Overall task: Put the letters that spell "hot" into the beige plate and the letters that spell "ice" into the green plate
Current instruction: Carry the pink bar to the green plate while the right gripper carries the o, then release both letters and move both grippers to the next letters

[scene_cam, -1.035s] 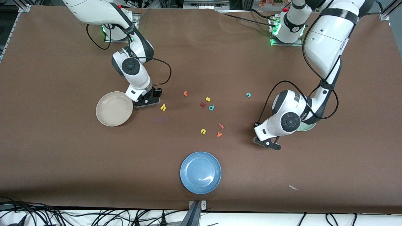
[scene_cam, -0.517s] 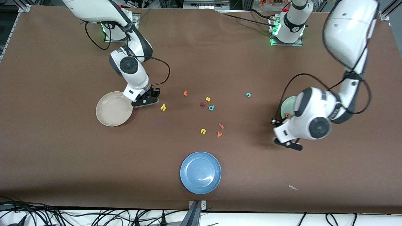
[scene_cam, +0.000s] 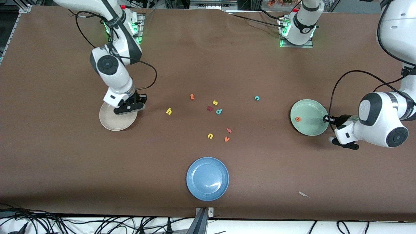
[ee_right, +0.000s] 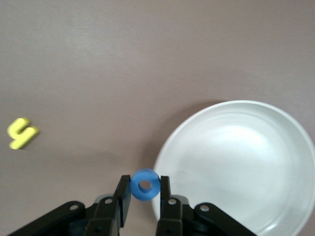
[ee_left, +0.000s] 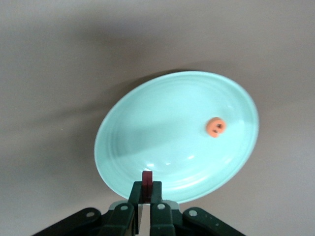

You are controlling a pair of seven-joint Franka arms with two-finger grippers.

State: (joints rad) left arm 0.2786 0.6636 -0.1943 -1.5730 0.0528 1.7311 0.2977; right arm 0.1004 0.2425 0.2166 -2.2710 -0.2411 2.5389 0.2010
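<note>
Pinched between the fingers of the right gripper (ee_right: 143, 192) is the blue ring-shaped o (ee_right: 144, 185), held in the air over the rim of the beige plate (scene_cam: 110, 123) at the edge toward the letters; the yellow h (scene_cam: 168, 111) lies on bare brown table (scene_cam: 65, 162) well apart from that plate; the orange t (scene_cam: 192, 96) sits nearby. The left gripper (ee_left: 145, 196) is clamped on the dark red i (ee_left: 146, 179), hanging just off the rim of the green plate (scene_cam: 312, 126) at the left arm's end; the orange e (scene_cam: 297, 119) rests inside that plate; the teal c (scene_cam: 257, 98) lies alone, with open table around it. A blue plate (scene_cam: 195, 188) sits nearest the front camera.
</note>
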